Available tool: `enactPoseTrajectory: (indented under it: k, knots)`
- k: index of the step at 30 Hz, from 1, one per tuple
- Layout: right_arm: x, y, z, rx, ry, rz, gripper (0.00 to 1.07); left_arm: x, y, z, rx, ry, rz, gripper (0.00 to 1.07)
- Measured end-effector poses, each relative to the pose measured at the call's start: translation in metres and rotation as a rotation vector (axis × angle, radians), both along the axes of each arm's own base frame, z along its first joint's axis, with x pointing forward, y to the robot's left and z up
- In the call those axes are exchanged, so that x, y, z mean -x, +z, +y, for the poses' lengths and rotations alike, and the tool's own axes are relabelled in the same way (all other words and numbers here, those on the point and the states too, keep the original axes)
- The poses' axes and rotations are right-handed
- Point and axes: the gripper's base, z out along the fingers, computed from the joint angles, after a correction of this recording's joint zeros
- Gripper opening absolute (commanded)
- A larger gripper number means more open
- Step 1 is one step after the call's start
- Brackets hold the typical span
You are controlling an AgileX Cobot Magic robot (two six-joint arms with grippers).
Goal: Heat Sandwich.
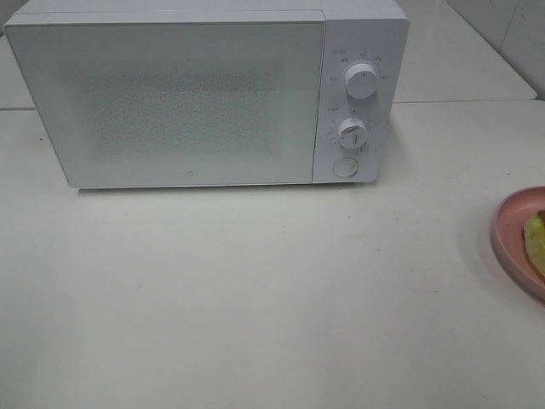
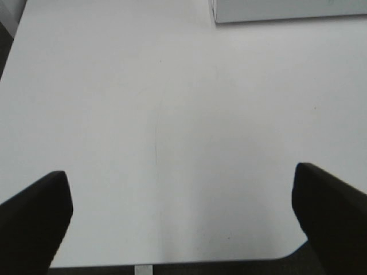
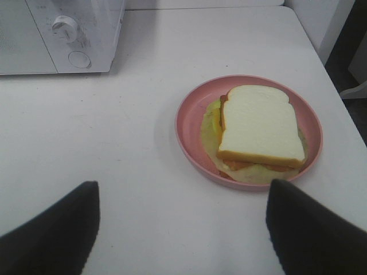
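A white microwave (image 1: 204, 94) sits at the back of a pale desk (image 1: 255, 290), its door shut, with two round dials and a round button stacked on the panel at its right side. The sandwich (image 3: 261, 127) lies on a round pink plate (image 3: 189, 123), on the desk in front of the microwave and off to its right, well apart from it. In the high view only the plate's edge and a sliver of yellow-green filling show at the frame's right border. The wrist view shows the sandwich whole: white bread on top, tan crust, and pale green and orange filling spilling out at the sides.

The task looks barely begun. The door is not yet opened, the sandwich is untouched on its plate, and nothing is inside the microwave as far as the frosted door lets one tell. Opening the door, moving the plate in, closing up and turning the dials all appear to remain.

The left gripper (image 2: 183, 223) hangs with jaws spread wide over bare desk in front of the microwave's left corner, holding nothing. The right gripper (image 3: 183, 229) is also spread wide and empty, pointed toward the plate but short of it.

The desk is clean and off-white, faintly scuffed. Beyond the microwave, more pale surfaces and a light wall show.
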Motion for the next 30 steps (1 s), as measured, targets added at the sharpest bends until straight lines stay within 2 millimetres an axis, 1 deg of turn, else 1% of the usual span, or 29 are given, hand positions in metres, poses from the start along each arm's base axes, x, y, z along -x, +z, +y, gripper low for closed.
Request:
enactPoseTrajectory:
  k: [1, 2, 6, 9, 30]
  knots:
    - [0.0, 0.0, 0.0, 0.0, 0.0, 0.0, 0.76, 0.007, 0.001, 0.0, -0.005, -0.001, -0.045, 1.01]
    - [0.0, 0.0, 0.0, 0.0, 0.0, 0.0, 0.76, 0.007, 0.001, 0.0, -0.005, -0.001, -0.045, 1.01]
    - [0.0, 0.0, 0.0, 0.0, 0.0, 0.0, 0.76, 0.023, 0.002, 0.0, -0.012, 0.0, -0.146, 1.01]
    - [0.0, 0.0, 0.0, 0.0, 0.0, 0.0, 0.76, 0.028, 0.002, -0.001, -0.014, 0.001, -0.182, 1.01]
    - [0.0, 0.0, 0.0, 0.0, 0.0, 0.0, 0.76, 0.029, 0.002, -0.001, 0.019, 0.021, -0.185, 1.01]
